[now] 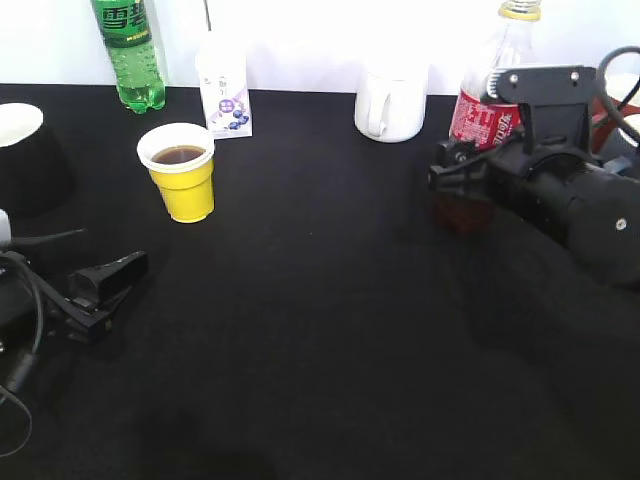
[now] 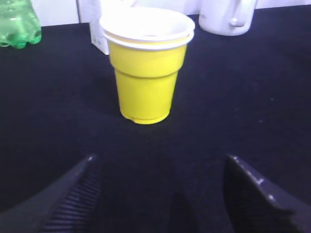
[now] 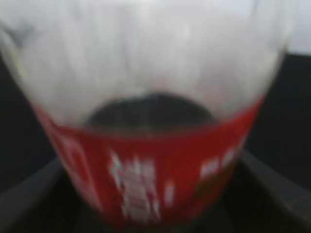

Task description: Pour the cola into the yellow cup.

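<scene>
The cola bottle (image 1: 485, 115) stands upright at the right, with red label and yellow cap; I cannot tell if its base touches the table. My right gripper (image 1: 465, 175) is open around it low on the label. In the right wrist view the bottle (image 3: 155, 174) fills the frame, blurred, between the right gripper's (image 3: 151, 160) fingers. The yellow cup (image 1: 187, 190) stands at the left with dark brown drink inside. My left gripper (image 1: 110, 275) hovers low over the table, open and empty, a little in front of the cup (image 2: 146, 82); the left gripper's (image 2: 158, 162) fingers spread wide.
A green soda bottle (image 1: 130, 55) and a small white carton (image 1: 225, 95) stand behind the cup. A white handled mug (image 1: 392, 100) stands at the back middle. A black bowl with white inside (image 1: 25, 150) sits at the far left. The tabletop is black cloth.
</scene>
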Motion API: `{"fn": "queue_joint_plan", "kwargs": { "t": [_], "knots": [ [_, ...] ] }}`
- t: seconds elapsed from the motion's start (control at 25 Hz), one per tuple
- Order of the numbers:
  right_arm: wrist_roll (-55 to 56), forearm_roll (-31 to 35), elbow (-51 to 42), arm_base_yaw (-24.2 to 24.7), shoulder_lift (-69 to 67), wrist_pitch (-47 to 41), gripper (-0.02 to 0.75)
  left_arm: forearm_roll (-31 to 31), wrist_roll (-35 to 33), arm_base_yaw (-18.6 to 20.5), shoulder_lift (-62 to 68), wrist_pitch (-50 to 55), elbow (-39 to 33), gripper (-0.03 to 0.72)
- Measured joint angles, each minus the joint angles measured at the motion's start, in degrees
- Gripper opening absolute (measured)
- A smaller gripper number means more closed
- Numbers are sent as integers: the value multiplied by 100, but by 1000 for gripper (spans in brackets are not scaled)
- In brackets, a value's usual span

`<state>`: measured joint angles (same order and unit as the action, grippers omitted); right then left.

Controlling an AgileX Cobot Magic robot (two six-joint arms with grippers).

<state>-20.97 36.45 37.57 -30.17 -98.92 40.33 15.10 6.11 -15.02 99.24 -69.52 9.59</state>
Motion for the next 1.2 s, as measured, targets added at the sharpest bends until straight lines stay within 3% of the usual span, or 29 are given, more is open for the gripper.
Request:
{"fn": "queue_joint_plan", "kwargs": {
  "t": [0.12,0.32,0.6,0.8,0.88,1.04,1.12,1.2],
  "knots": [
    [-575,531,0,0,5,-123,606,43,69,0,0,0,0,594],
    [-665,656,0,0,480,-1359,606,66,530,0,0,0,0,594],
    [-666,579,0,0,1641,-4178,606,323,1996,8,-46,993,118,594],
    [-549,-326,0,0,2289,-4970,605,1160,2299,8,-111,2039,849,567],
    [-118,-1075,0,0,2400,-5251,605,1294,2376,8,-399,2551,901,566],
    [1228,-2739,334,0,2618,-6455,597,1399,2704,8,-1879,3979,896,566],
    [1643,-3104,636,0,2791,-7109,596,1580,3124,3,-2687,4783,897,566],
    [1751,-3181,843,0,2984,-7631,596,1643,3471,-259,-3305,5956,1141,566]
  ]
}}
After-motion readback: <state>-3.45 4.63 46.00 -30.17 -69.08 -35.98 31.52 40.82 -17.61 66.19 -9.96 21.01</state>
